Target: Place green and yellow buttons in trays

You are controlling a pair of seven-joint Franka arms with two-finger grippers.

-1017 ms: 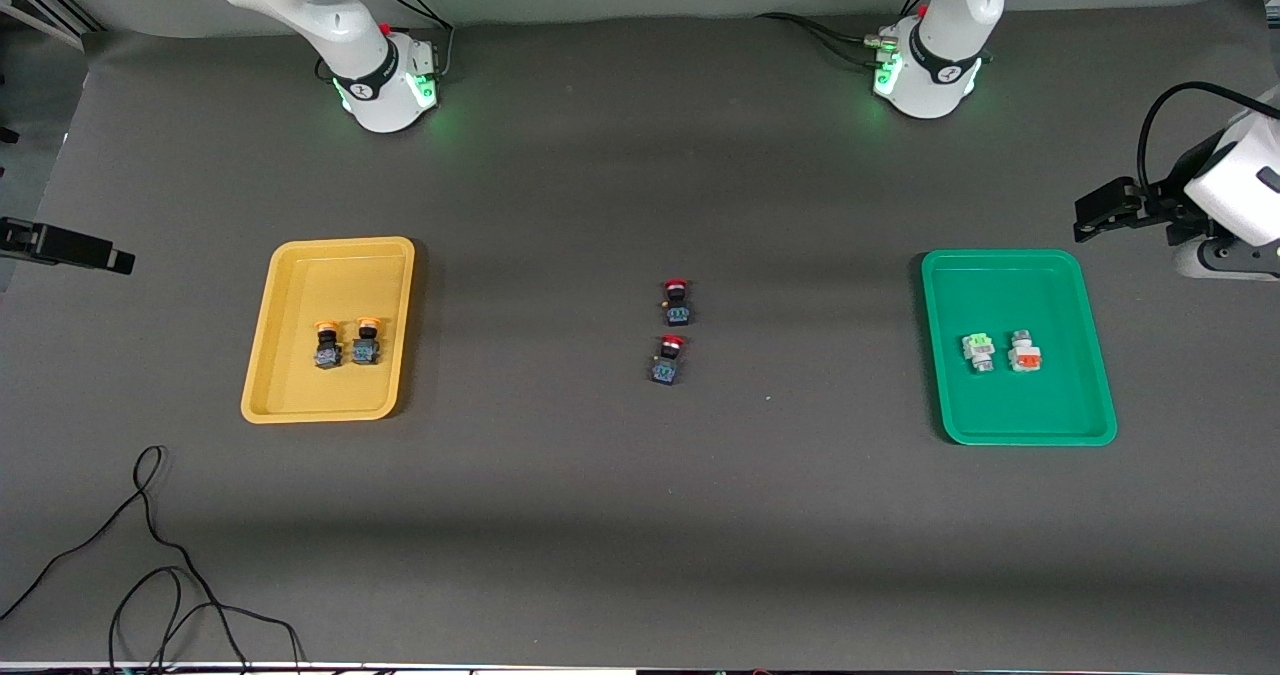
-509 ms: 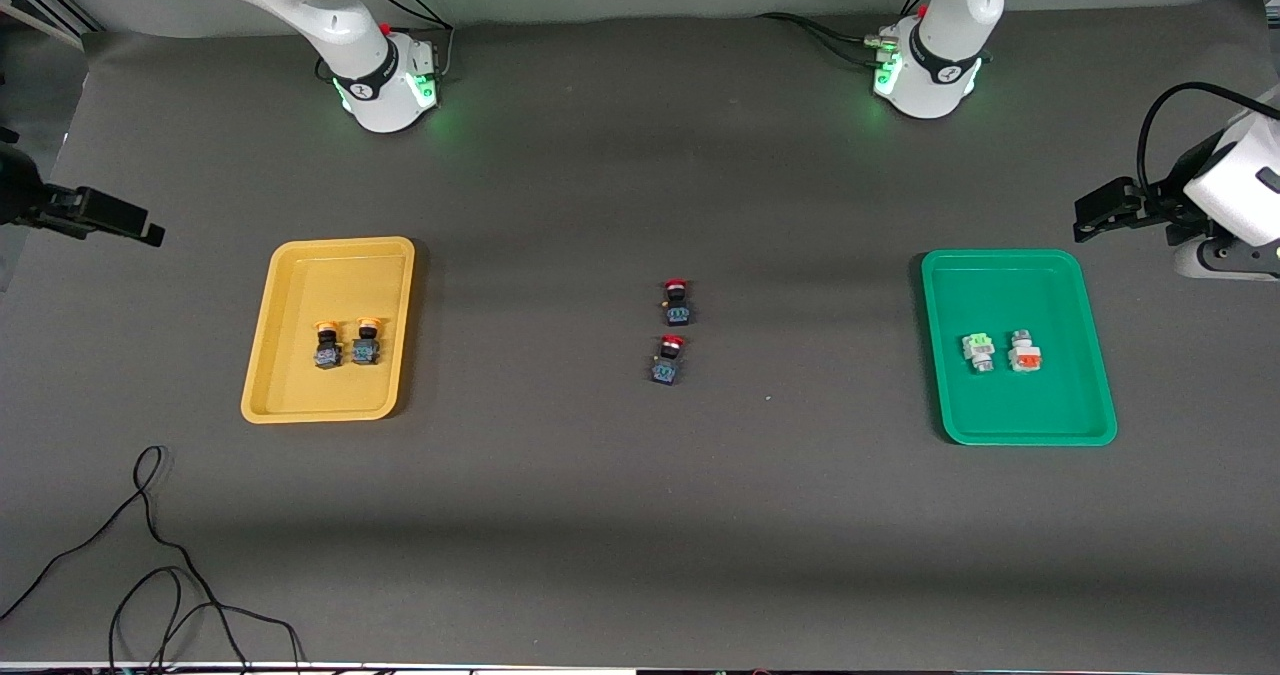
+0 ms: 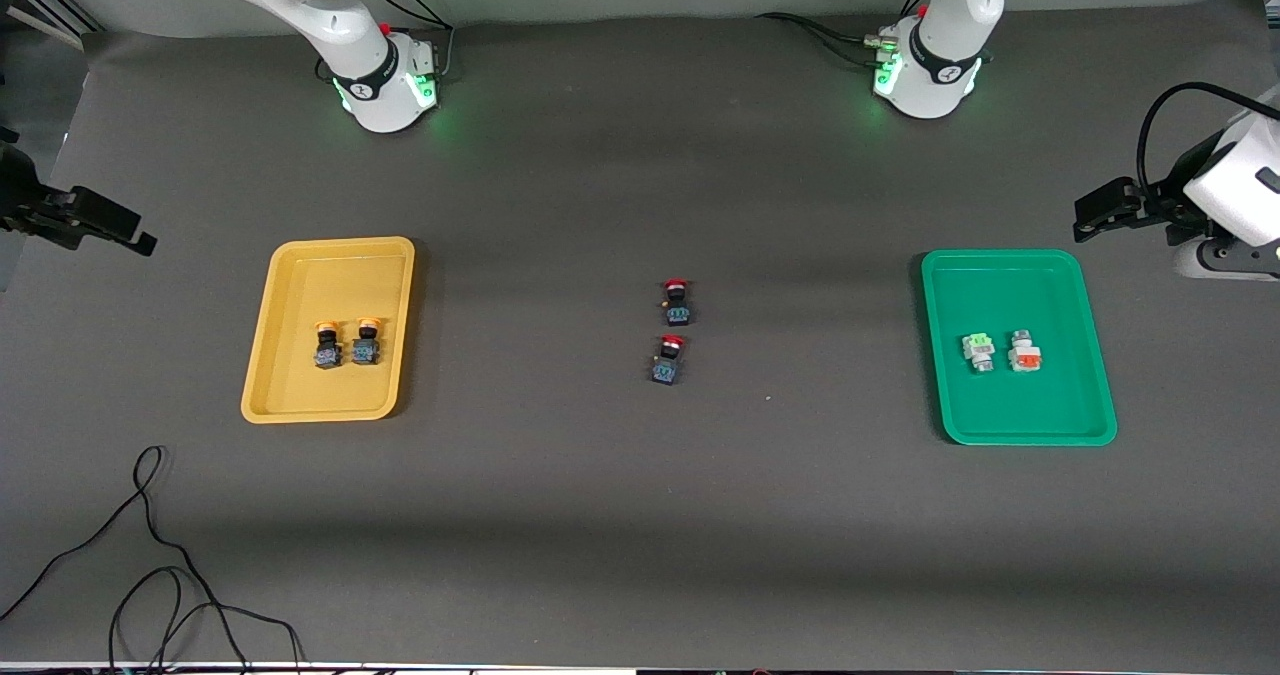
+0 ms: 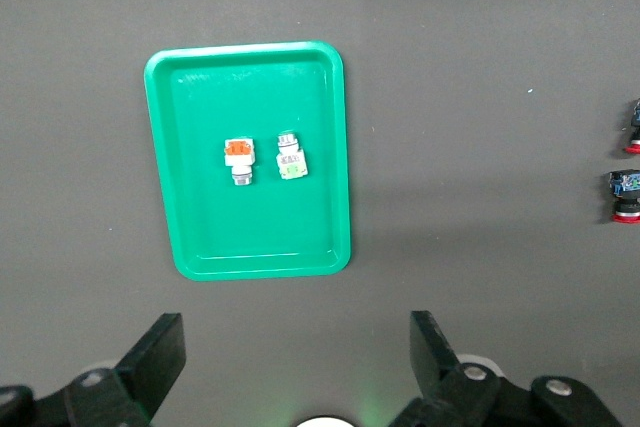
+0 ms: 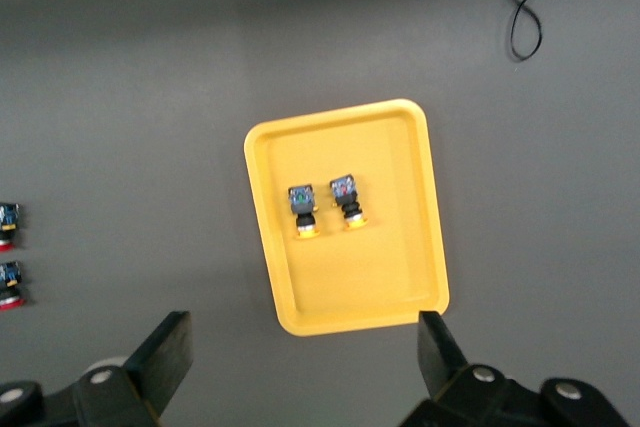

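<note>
While both arms are high at the table's ends, the left gripper (image 4: 290, 372) hangs with fingers spread, empty, above the green tray (image 3: 1090, 395), where the green button (image 3: 977, 349) lies beside an orange-marked one (image 3: 1024, 353). The right gripper (image 5: 305, 367), likewise spread, looks down on the yellow tray (image 3: 265, 375) holding both yellow buttons (image 3: 344, 343).

Only two red-capped buttons (image 3: 675, 344) interrupt the table (image 3: 640, 515) between the yellow tray (image 3: 262, 355) and green tray (image 3: 1090, 355).
</note>
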